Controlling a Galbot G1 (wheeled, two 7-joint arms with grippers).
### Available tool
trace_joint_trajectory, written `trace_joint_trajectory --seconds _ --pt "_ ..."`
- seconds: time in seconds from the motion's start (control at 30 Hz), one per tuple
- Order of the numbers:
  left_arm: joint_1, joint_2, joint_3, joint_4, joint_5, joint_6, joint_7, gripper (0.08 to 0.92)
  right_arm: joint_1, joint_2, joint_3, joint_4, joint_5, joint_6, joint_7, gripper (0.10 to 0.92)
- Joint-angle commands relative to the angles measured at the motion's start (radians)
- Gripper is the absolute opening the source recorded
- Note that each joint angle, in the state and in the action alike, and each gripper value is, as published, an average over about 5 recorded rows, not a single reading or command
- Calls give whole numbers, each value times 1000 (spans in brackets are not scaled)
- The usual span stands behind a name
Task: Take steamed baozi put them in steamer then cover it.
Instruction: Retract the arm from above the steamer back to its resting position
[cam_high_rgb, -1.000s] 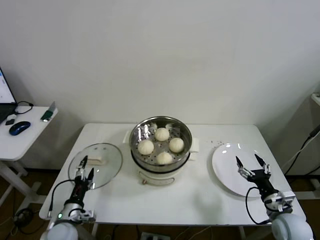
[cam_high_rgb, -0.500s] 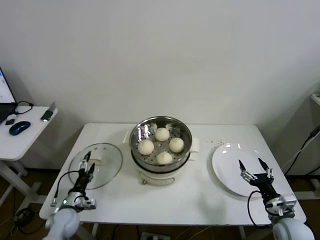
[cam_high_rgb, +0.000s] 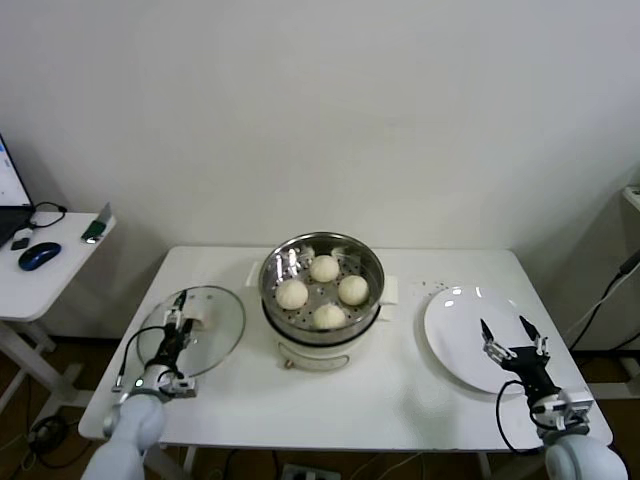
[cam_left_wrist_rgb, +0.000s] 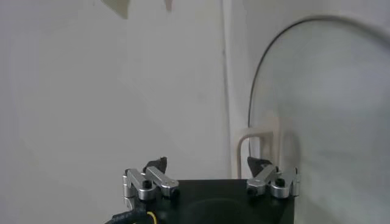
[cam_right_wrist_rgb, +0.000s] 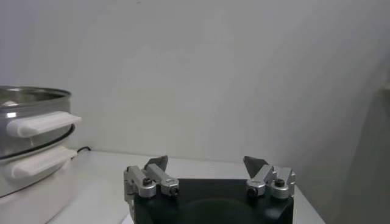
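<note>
Left claw (cam_high_rgb: 177, 312) spread over round clear glass lid (cam_high_rgb: 205, 335) — likely slick and breakable, best pinched by its white handle (cam_high_rgb: 193, 321) — then shiny round steel steamer (cam_high_rgb: 321, 290) mid-desk holding four soft cream-white baozi (cam_high_rgb: 322, 290), right claw (cam_high_rgb: 510, 335) spread idle over flat white plate (cam_high_rgb: 452, 320).

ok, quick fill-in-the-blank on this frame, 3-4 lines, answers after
1. The number of steamed baozi lying in the steamer is ____.
2. The white plate holds ____ baozi.
3. The glass lid lies on the table, to the robot's ____ of the steamer.
4. The left gripper is over the lid, the right gripper over the plate; both have ____ jaws.

Answers: four; no; left; open
</note>
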Motion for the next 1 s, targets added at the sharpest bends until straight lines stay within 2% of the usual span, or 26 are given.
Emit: trace_joint_trajectory --seconds 0.03,0.2,0.3,0.67,0.83,1.0 --pt "-110 1 18 120 8 -10 -13 823 12 7 -3 -20 -20 7 -1 823" --pt "-127 0 25 138 -9 -26 -17 822 18 16 -15 -26 -37 11 -2 823" --pt "-126 2 25 139 -13 -30 -13 781 22 21 -20 -31 -45 12 -2 823" --pt "-93 12 21 106 -39 -40 -10 463 32 35 -26 -40 -72 21 -3 823" --pt "-30 42 20 -19 -79 -15 10 325 38 34 -29 -45 -76 22 -3 823" --pt "68 83 14 -198 -124 50 26 185 50 26 -34 -55 -78 22 -3 823"
